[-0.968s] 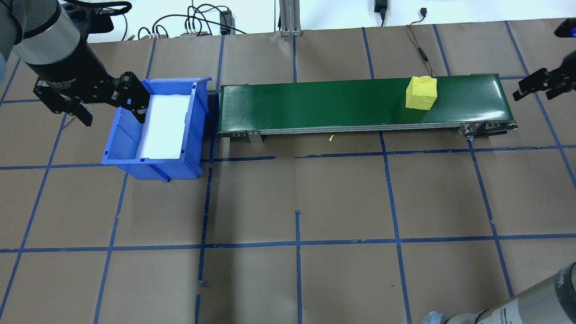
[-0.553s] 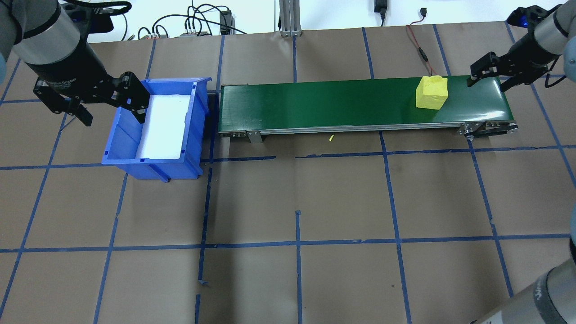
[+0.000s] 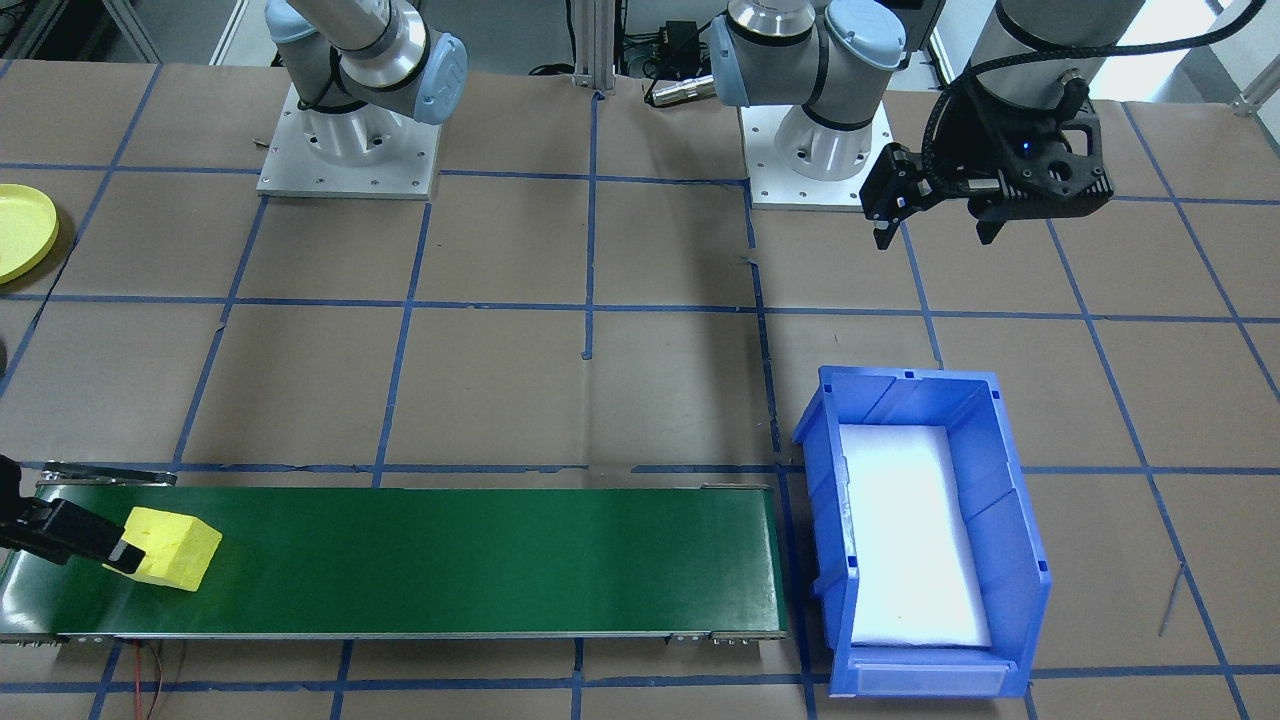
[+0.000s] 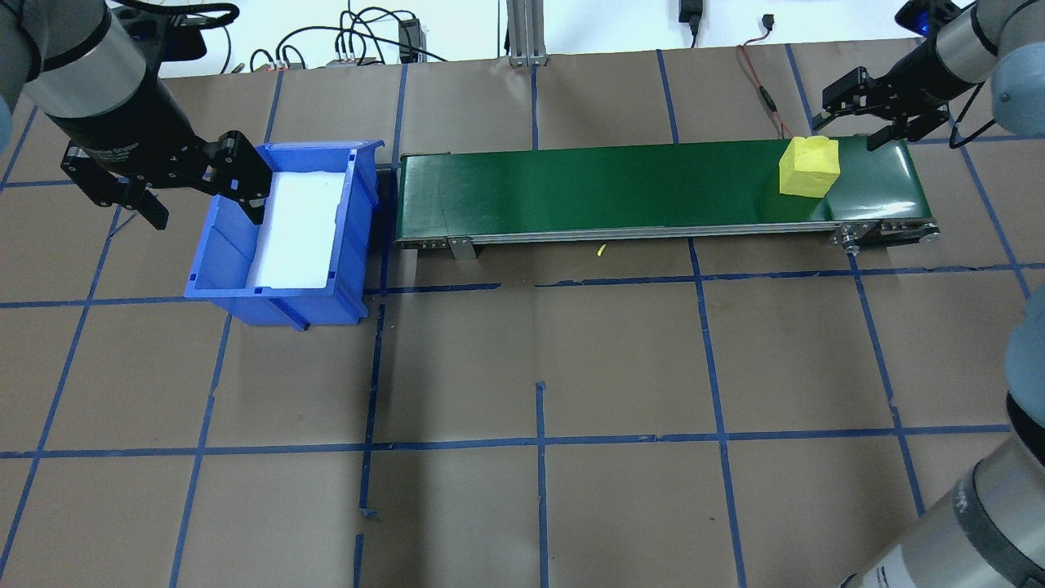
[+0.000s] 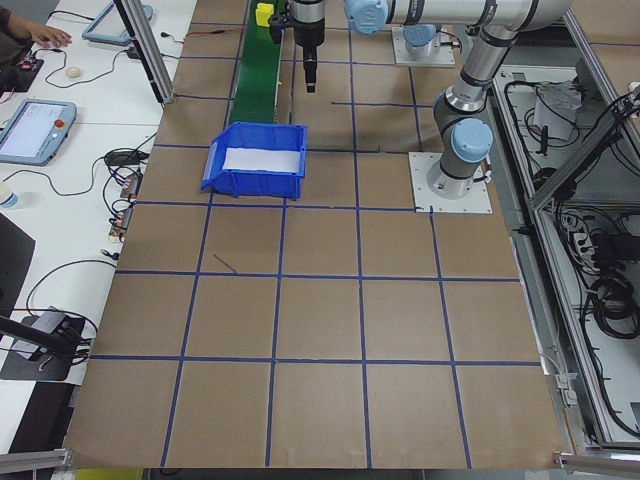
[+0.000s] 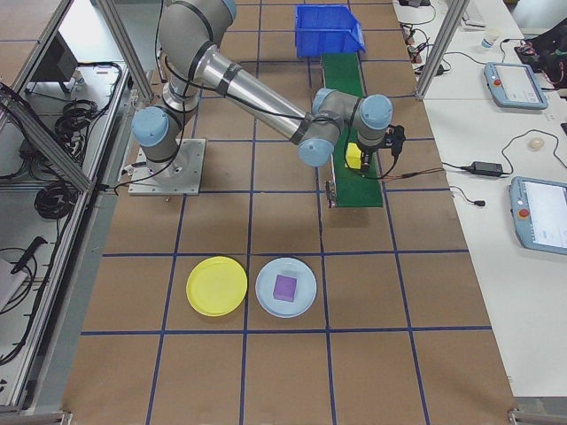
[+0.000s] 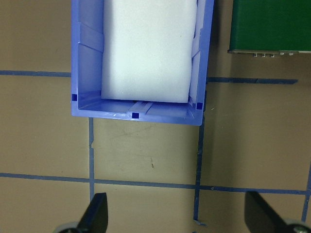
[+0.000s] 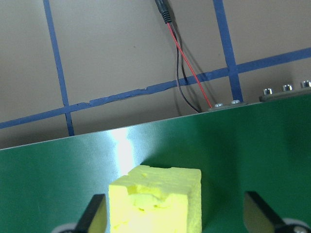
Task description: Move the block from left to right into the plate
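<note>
A yellow foam block [image 4: 808, 166] rides near the right end of the green conveyor belt [image 4: 612, 188]. My right gripper [image 4: 846, 131] is open and hovers at the block's far side. In the right wrist view the block [image 8: 155, 201] sits between the two spread fingers [image 8: 95, 216], closer to the left one. The front-facing view shows one black finger [image 3: 70, 535] right beside the block [image 3: 172, 548]. The yellow plate [image 6: 216, 286] lies on the table past the belt's right end, also at the front-facing view's left edge [image 3: 20, 232]. My left gripper [image 4: 204, 212] hangs open above the blue bin.
The blue bin [image 4: 220, 269] with a white foam liner stands at the belt's left end. A pale blue plate [image 6: 285, 305] holding a purple block lies beside the yellow one. A red and black wire [image 8: 189, 73] runs behind the belt.
The block has travelled right along the belt. My right gripper has swung in from the right edge to the block's far side. The left arm has stayed still.
</note>
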